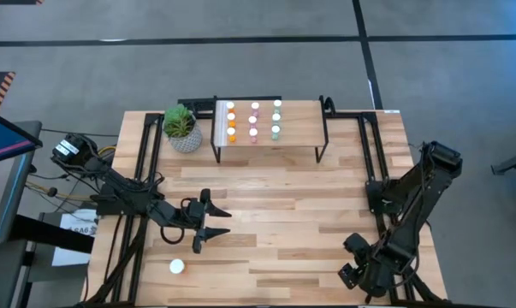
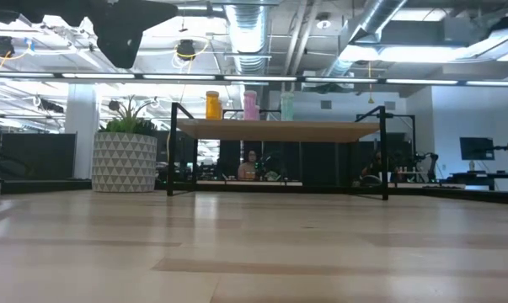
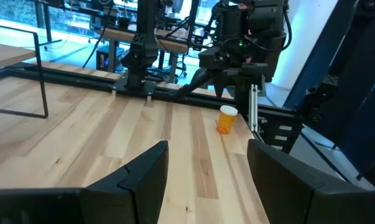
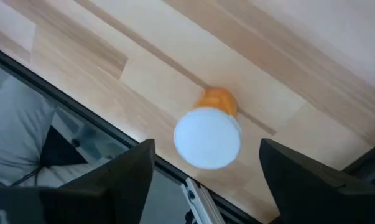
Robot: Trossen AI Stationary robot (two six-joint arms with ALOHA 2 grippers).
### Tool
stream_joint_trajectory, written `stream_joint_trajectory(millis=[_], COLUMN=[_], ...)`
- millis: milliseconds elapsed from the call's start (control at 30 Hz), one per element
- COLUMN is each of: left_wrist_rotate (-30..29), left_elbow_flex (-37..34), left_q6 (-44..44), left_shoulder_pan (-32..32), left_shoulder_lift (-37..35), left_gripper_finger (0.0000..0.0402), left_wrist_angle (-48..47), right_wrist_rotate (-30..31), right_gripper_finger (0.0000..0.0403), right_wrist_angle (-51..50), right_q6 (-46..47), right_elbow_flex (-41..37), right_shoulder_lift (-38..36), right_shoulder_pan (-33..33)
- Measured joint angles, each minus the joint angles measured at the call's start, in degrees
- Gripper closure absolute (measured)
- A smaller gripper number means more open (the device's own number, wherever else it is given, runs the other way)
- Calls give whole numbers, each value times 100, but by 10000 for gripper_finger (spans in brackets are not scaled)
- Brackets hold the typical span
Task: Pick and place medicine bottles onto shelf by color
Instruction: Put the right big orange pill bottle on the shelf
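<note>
While nine medicine bottles (image 1: 253, 120) stand in three rows of three on the shelf (image 1: 296, 128), one orange bottle (image 4: 209, 132) stands near the worktop (image 1: 283, 205) edge beneath the right gripper (image 4: 206, 186), fingers released; left gripper (image 1: 208, 219) fingers spread, empty.

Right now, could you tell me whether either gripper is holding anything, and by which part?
Nothing is held. The right gripper stands open above an orange bottle; the left gripper is open and empty.

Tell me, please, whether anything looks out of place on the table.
Two bottles sit off the shelf: an orange bottle close to the edge of the table, below the right end effector, and a white-capped bottle alone near the front left.
</note>
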Motion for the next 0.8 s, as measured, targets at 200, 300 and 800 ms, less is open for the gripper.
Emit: stream_joint_trajectory(millis=[200, 300, 800], left_wrist_rotate=[0, -2, -1], left_elbow_flex=[0, 0, 0], left_q6=[0, 0, 2], left_shoulder_pan=[-2, -2, -1], left_shoulder_lift=[-1, 0, 0], left_gripper_finger=[194, 194, 194], left_wrist_angle=[-2, -7, -9], right_wrist_rotate=[-8, -78, -569], right_gripper_finger=[63, 63, 104], right_wrist_angle=[82, 218, 465], right_q6=[-149, -326, -561], right_elbow_flex=[-2, -3, -2], right_shoulder_lift=[222, 499, 914], right_shoulder_pan=[-96, -98, -131])
